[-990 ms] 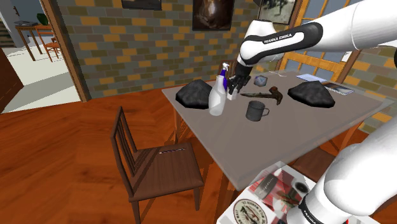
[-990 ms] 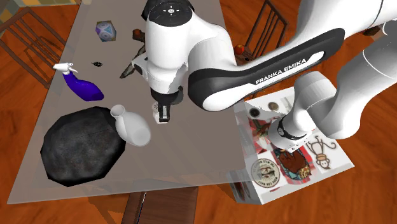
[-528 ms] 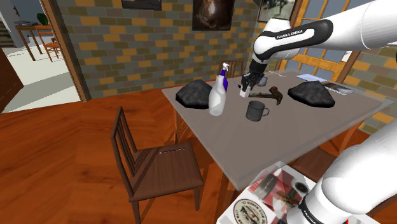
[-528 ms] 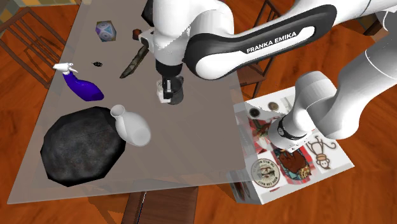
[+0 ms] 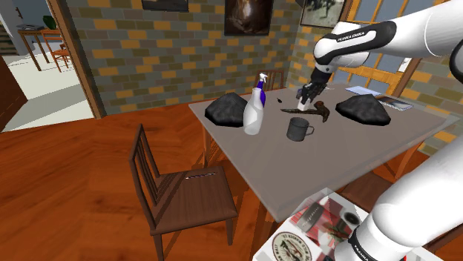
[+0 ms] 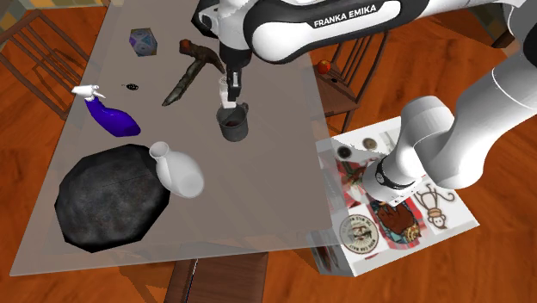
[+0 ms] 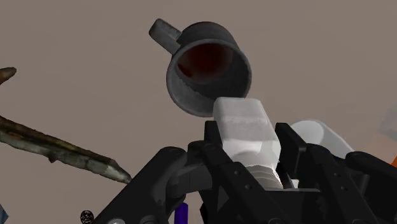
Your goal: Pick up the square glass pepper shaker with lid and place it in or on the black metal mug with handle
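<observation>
My gripper [image 7: 249,145] is shut on a pale square pepper shaker [image 7: 244,128], clasped between both black fingers [image 7: 214,151]. Just beyond the shaker's end lies the dark grey mug [image 7: 208,67] with its handle, its dark inside facing the hand. In the second exterior view the gripper [image 6: 231,83] holds the shaker [image 6: 225,93] a little above the mug [image 6: 234,123]. From the shoulder camera, the gripper [image 5: 306,96] hangs above and slightly behind the mug [image 5: 299,129] on the grey table [image 5: 326,159].
A rusty pick-like hammer [image 6: 191,69] lies just behind the mug. A purple spray bottle [image 6: 110,116], a white vase [image 6: 178,170] and a black rock [image 6: 110,196] stand toward the second exterior view's left. Another black rock [image 5: 363,110] sits at the shoulder view's right. A wooden chair [image 5: 182,196] stands by the table.
The arm has carried the shaker away from the spray bottle and vase, across the table, to above the mug. The mug, hidden by the arm in the second exterior view before, now shows.
</observation>
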Robot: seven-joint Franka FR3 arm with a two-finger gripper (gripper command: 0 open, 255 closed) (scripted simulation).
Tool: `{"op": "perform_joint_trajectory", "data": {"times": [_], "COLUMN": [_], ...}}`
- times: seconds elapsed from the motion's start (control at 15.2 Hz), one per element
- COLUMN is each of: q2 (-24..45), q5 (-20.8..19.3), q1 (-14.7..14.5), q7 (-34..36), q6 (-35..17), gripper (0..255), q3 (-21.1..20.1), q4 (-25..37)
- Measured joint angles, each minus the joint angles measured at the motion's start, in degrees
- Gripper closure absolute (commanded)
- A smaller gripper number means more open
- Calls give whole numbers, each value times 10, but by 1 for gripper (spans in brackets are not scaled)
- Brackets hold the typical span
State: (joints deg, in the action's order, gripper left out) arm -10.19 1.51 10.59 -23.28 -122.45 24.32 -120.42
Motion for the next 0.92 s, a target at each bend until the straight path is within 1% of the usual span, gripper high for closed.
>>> {"op": "perform_joint_trajectory", "data": {"times": [0.07,0.2,0.92], "q2": [6,11,42], "q5": [5,9,30], "q1": [6,10,10], "q7": [-19,-35,-60], "q6": [3,0,-80], "gripper": [255,255,255], "q3": [11,20,29], "q4": [8,9,-46]}}
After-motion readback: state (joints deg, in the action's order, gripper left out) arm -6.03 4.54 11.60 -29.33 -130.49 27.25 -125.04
